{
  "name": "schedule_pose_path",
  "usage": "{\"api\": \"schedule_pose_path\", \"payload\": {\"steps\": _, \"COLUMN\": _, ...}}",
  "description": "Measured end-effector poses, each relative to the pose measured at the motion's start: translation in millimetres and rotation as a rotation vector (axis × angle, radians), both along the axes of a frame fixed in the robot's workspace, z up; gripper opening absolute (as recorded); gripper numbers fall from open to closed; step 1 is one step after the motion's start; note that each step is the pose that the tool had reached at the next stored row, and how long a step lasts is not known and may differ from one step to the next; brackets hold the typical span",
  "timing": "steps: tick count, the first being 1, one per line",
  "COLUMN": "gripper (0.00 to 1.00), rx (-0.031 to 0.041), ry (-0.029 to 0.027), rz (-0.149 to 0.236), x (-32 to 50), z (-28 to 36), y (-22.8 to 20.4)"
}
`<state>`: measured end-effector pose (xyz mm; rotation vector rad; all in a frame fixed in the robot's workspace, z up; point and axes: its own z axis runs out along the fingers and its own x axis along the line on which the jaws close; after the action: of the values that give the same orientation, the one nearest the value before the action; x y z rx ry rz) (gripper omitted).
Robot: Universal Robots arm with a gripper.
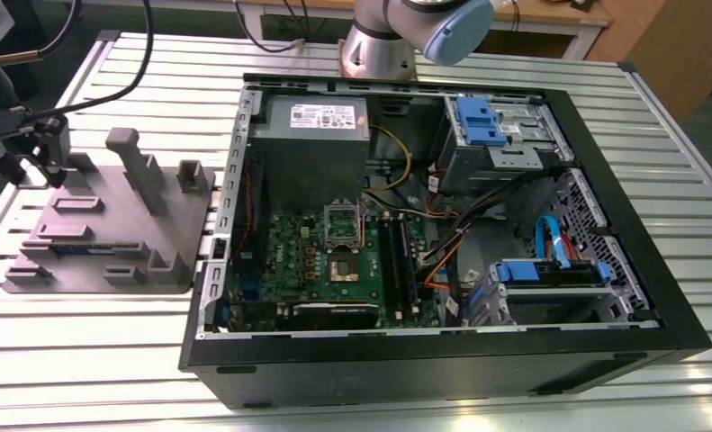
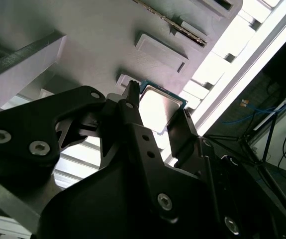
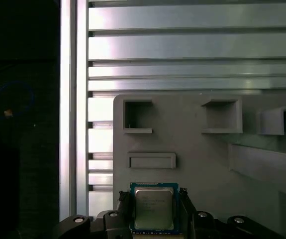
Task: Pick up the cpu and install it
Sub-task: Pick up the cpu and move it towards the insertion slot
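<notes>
The gripper [image 3: 153, 201] stands over the far left part of the grey fixture tray [image 1: 115, 229], at the exterior view's left and well apart from the open computer case [image 1: 452, 355]. Its two fingers [image 3: 124, 208] are drawn in narrow and press on opposite edges of the cpu [image 3: 153, 209]. The chip is lifted off the tray.

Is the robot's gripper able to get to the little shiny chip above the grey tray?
Yes. The gripper already holds the chip above the grey tray, and nothing lies between them.
</notes>
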<state>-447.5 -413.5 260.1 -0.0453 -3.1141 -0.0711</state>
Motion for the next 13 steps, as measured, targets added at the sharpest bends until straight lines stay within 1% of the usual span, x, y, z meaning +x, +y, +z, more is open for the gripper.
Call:
{"api": "schedule_pose_path", "payload": {"steps": 9, "gripper": 0.47, "rx": 0.0000, "ry": -0.0001, "rz": 0.000, "x": 0.0, "z": 5.4, "y": 0.0}}
{"api": "schedule_pose_path", "payload": {"steps": 13, "gripper": 0.47, "rx": 0.0000, "ry": 0.0000, "rz": 0.000, "x": 0.0, "z": 10.5, "y": 0.0}}
